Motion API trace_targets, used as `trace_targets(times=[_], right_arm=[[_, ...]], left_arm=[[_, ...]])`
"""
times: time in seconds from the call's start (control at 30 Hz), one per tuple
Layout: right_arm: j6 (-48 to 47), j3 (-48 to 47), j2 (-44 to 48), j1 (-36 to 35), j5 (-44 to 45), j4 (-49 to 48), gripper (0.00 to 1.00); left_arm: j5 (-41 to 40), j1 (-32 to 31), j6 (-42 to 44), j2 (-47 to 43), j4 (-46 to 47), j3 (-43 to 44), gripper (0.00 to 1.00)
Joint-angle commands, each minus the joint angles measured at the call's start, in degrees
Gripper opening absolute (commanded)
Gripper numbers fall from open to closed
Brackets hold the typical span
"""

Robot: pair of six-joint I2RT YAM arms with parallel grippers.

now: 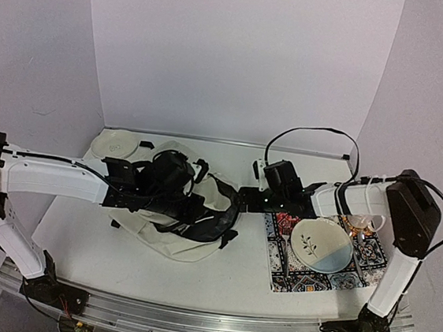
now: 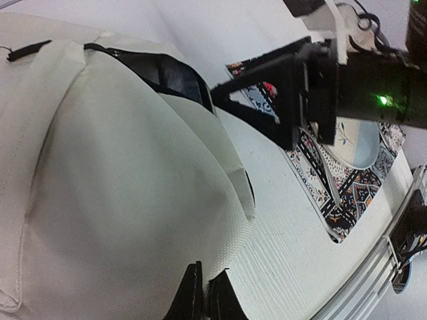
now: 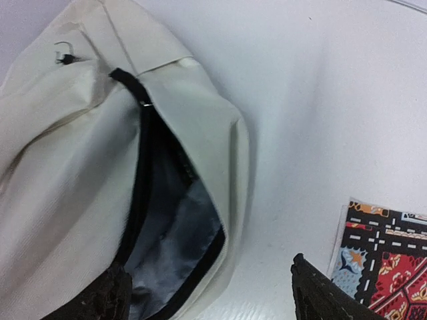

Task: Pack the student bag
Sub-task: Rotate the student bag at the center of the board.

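The cream student bag (image 1: pixel 167 241) lies left of centre on the table, its zipper open and dark lining showing. My left gripper (image 1: pixel 189 206) is over it; in the left wrist view its fingers (image 2: pixel 203 293) are shut on a fold of the bag's cream fabric (image 2: pixel 100 187). My right gripper (image 1: pixel 240 199) is at the bag's right edge. In the right wrist view it is open (image 3: pixel 213 300), one finger at the bag's opening (image 3: pixel 167 233), the other over bare table. The right gripper also shows in the left wrist view (image 2: pixel 267 100). No books are in view.
A patterned multicolour mat (image 1: pixel 296 281) lies at the right, bearing a white and blue plate (image 1: pixel 320 245), cutlery (image 1: pixel 359 256) and a small clear cup (image 1: pixel 366 222). A white plate (image 1: pixel 114 144) sits at the back left. White walls enclose the table.
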State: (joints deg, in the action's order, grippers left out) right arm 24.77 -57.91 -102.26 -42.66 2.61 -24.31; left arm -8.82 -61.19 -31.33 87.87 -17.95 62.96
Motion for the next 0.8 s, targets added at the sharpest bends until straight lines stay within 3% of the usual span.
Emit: trace_targets(times=[0.0,0.1,0.23,0.33,0.43,0.47,0.77], right_arm=[[-1.84,-6.20,-7.25,1.52,0.32,2.04,0.82],[-2.04,-9.96,-11.38,1.77,-0.31,2.03,0.79],[-1.61,-12.30,-14.37,1.79,-2.03,2.12,0.62],[-0.95,-11.69,-13.94,1.79,-5.31,2.38,0.31],[0.52,-8.16,-11.36,1.38,-6.62,2.39,0.04],[0.98,-6.93,-10.08,1.10,-6.72,2.37,0.00],[5.82,5.58,-0.48,-7.69,-3.28,2.03,0.00]], left_arm=[[4.71,-0.35,1.59,1.43,0.11,-0.56,0.00],[5.39,-0.58,1.50,1.17,0.08,-1.45,0.00],[5.62,-0.58,1.11,0.25,-0.18,-2.43,0.08],[4.91,-0.59,1.22,-0.94,-0.93,-2.62,0.24],[3.06,-0.51,1.75,-1.64,-2.82,-1.16,0.34],[2.37,-0.44,2.07,-1.65,-3.74,0.10,0.37],[-1.96,0.45,5.89,-2.07,-9.88,7.99,0.61]])
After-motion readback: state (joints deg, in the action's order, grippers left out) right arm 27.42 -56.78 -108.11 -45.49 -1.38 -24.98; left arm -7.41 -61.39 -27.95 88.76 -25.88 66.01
